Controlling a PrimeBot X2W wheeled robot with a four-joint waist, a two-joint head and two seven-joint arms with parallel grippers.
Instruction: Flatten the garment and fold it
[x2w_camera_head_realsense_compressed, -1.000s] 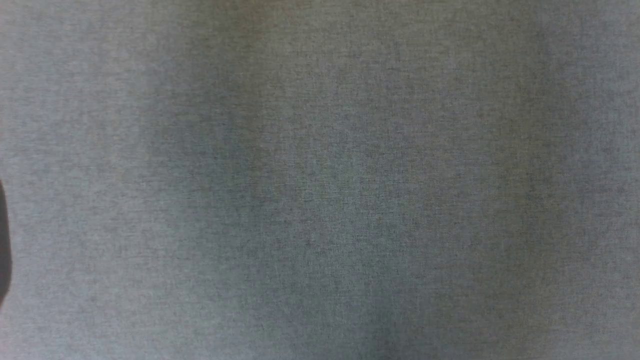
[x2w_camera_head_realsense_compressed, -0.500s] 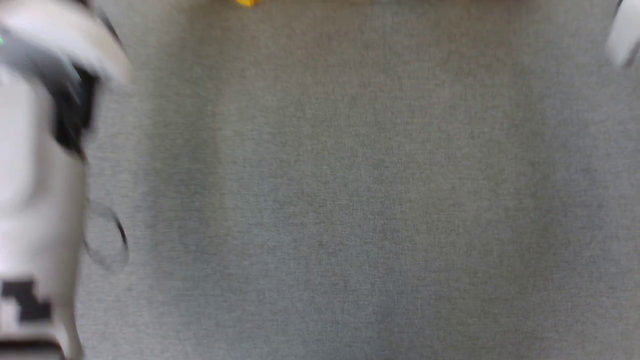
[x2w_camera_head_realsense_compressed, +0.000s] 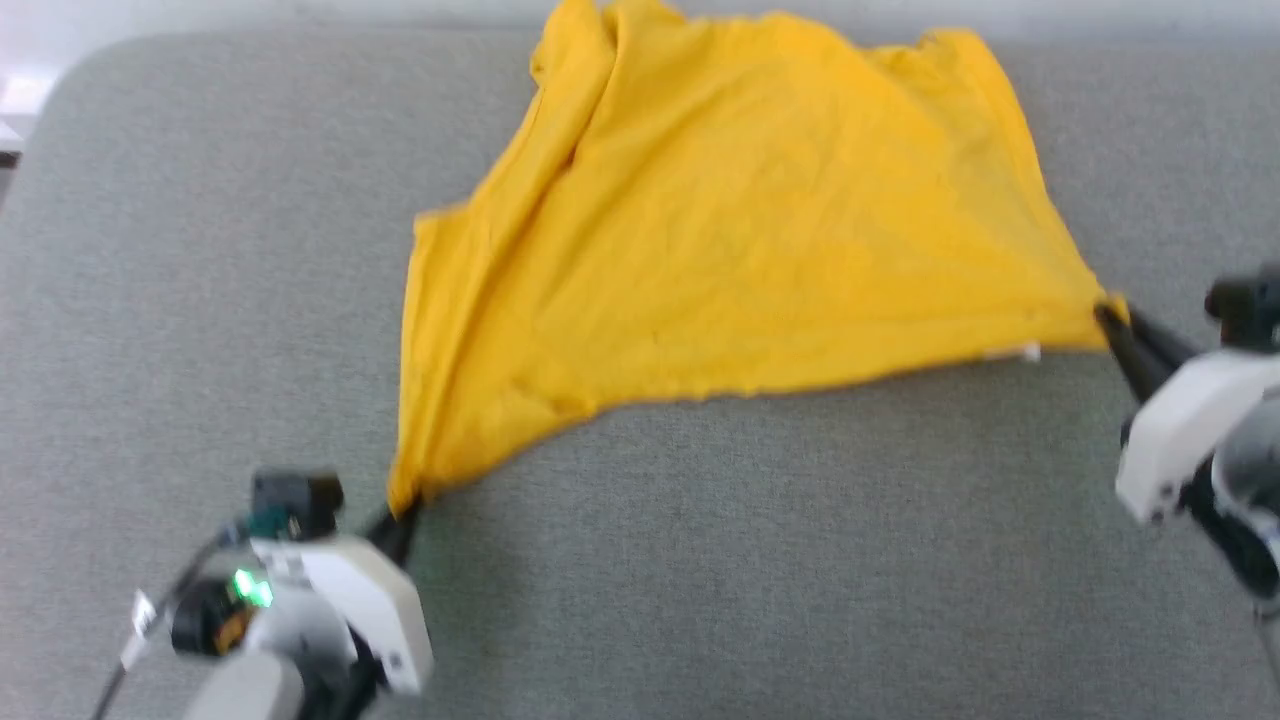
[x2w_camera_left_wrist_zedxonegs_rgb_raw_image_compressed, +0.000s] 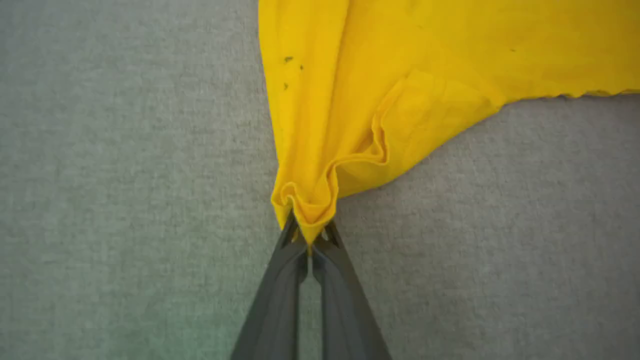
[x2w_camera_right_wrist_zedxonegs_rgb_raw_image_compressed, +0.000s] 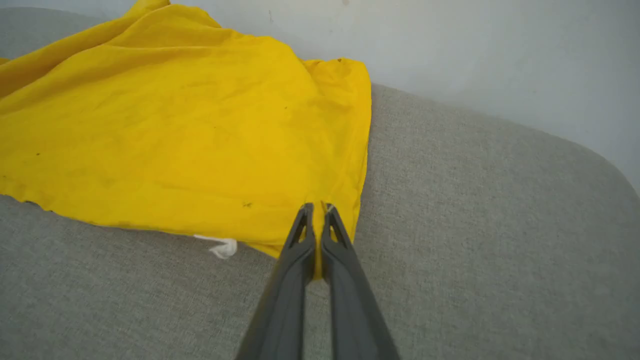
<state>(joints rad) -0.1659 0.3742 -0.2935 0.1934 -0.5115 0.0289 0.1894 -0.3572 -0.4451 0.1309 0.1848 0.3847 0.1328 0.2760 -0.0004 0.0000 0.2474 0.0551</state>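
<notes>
The garment (x2w_camera_head_realsense_compressed: 740, 220) is a bright yellow T-shirt spread over the grey surface, plain side up, its print hidden. My left gripper (x2w_camera_head_realsense_compressed: 402, 518) is shut on the shirt's near left corner, where the cloth (x2w_camera_left_wrist_zedxonegs_rgb_raw_image_compressed: 350, 90) bunches into small folds above the fingertips (x2w_camera_left_wrist_zedxonegs_rgb_raw_image_compressed: 292, 235). At the right, my right gripper (x2w_camera_head_realsense_compressed: 1108, 318) is shut on the near right corner, pinching the hem (x2w_camera_right_wrist_zedxonegs_rgb_raw_image_compressed: 320, 235). A small white label (x2w_camera_right_wrist_zedxonegs_rgb_raw_image_compressed: 220, 246) hangs from the hem (x2w_camera_head_realsense_compressed: 1020, 352) beside that corner. The near hem is stretched between both grippers.
The grey fabric surface (x2w_camera_head_realsense_compressed: 760, 560) has a rounded far left corner (x2w_camera_head_realsense_compressed: 90, 70) and a far edge just behind the shirt. A pale wall (x2w_camera_right_wrist_zedxonegs_rgb_raw_image_compressed: 475, 55) rises behind it. Bare grey surface lies in front of the shirt and at both sides.
The head camera has swung up from bare grey surface, so the shirt and both grippers have come into view. Whether the things themselves moved cannot be told.
</notes>
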